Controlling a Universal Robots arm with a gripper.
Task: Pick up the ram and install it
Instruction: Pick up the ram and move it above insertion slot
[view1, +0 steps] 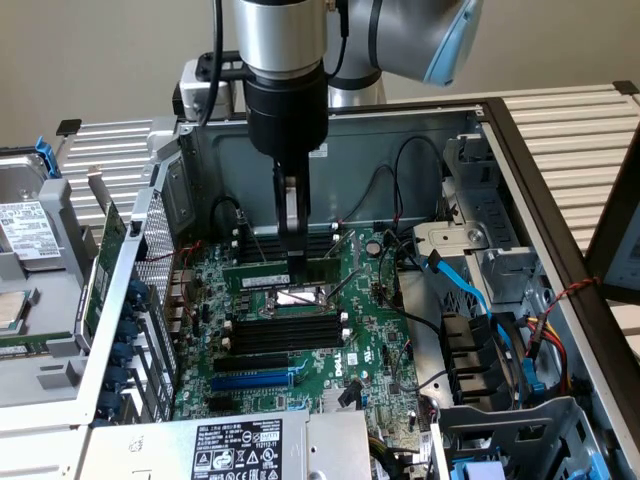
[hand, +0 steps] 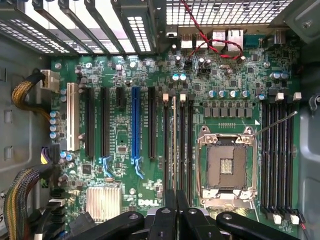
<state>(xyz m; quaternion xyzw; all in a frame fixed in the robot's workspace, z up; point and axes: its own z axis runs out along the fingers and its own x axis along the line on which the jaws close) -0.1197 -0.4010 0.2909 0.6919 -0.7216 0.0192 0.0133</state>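
The ram (view1: 262, 270) (hand: 174, 145) is hanging in the gripper (view1: 297, 272) (hand: 175, 202), inside the open computer case (view1: 400, 130).
The ram is standing on its long edge, and the closed fingers are pinching it near the middle of its length. It is staying over the middle of the motherboard (view1: 380, 340) (hand: 150, 65), along the black slots (view1: 285, 335) (hand: 183, 145) that are lying between the CPU socket (view1: 300, 296) (hand: 227, 167) and the blue slot (view1: 255, 381) (hand: 135, 125). I cannot tell whether it is touching a slot.

wall (view1: 90, 50): plain beige, behind | table (view1: 575, 135): pale ribbed slats | light: even, indoor
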